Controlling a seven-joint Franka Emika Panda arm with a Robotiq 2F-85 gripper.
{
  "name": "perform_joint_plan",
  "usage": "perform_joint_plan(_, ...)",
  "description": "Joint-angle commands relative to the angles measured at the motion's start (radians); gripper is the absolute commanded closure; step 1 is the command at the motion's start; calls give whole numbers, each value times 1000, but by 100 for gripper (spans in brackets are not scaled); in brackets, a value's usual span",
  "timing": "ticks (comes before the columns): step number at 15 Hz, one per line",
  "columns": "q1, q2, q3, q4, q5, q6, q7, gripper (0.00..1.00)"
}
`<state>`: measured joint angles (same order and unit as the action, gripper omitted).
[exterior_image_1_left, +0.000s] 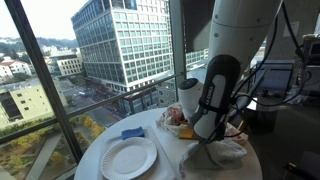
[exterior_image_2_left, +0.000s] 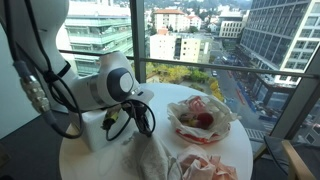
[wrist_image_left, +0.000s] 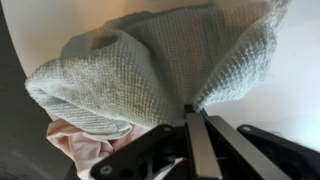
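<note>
Tall windows (exterior_image_1_left: 60, 60) onto city blocks are seen behind a round white table (exterior_image_1_left: 92, 150). Over it the white arm (exterior_image_1_left: 245, 30) is bent down. A grey knitted cloth (wrist_image_left: 130, 70) is heaped on the table, just beside a paper plate (exterior_image_1_left: 128, 157) and a bowl (exterior_image_2_left: 200, 120) of red and pale items. In the wrist view the gripper (wrist_image_left: 195, 112) is shown clamped tight on a fold of the cloth. The grasp is thus judged made, but the cloth is not yet raised clear, and most of it is seen lying on the table. A small blue item (exterior_image_1_left: 133, 132) is seen near the plate.
</note>
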<state>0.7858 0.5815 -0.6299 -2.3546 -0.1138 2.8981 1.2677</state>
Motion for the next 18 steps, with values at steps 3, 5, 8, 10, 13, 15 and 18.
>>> perform_joint_plan(3,37,26,-25,112,-43,-53,22,99)
perform_joint_plan(5,25,44,-8,150,-50,-69,22,99)
perform_joint_plan(8,-9,53,34,178,-45,-95,8,71)
perform_joint_plan(10,-32,41,64,175,-45,-102,3,67)
perform_joint_plan(13,-80,-2,117,141,-37,-108,-4,44)
perform_joint_plan(15,-104,-13,135,112,-46,-111,4,29)
perform_joint_plan(18,-153,-6,159,82,-41,-115,17,7)
